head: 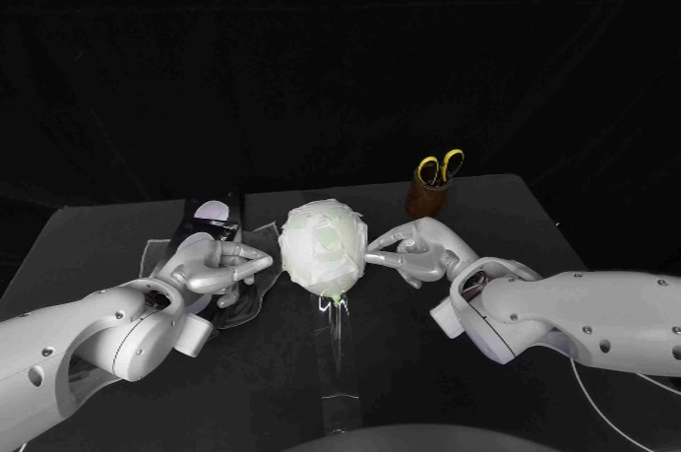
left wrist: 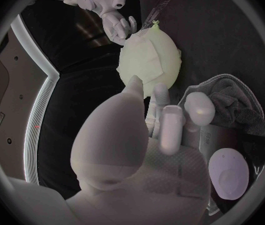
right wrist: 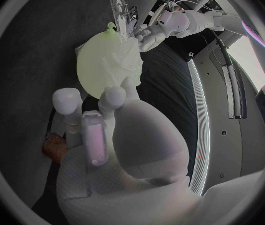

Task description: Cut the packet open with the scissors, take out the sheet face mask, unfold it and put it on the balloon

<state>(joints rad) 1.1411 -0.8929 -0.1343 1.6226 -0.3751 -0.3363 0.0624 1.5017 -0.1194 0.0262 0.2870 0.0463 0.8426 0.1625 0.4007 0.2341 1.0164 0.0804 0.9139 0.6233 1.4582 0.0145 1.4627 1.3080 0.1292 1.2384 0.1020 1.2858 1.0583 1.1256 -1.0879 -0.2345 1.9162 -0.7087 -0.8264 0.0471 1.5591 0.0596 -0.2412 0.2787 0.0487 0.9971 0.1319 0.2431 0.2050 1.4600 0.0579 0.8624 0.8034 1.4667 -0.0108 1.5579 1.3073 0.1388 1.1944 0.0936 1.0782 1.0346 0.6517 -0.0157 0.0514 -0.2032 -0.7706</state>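
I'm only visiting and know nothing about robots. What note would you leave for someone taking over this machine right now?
Left hand: fingertips at the edge of the sheet mask, grip unclear.
Right hand: fingertips against the mask's other side, grip unclear.
The mask is draped over the balloon on its clear stand; the scissors stand in their holder.
Done: mask out, unfolded, on the balloon.
To do: probably smooth it down and withdraw both hands.
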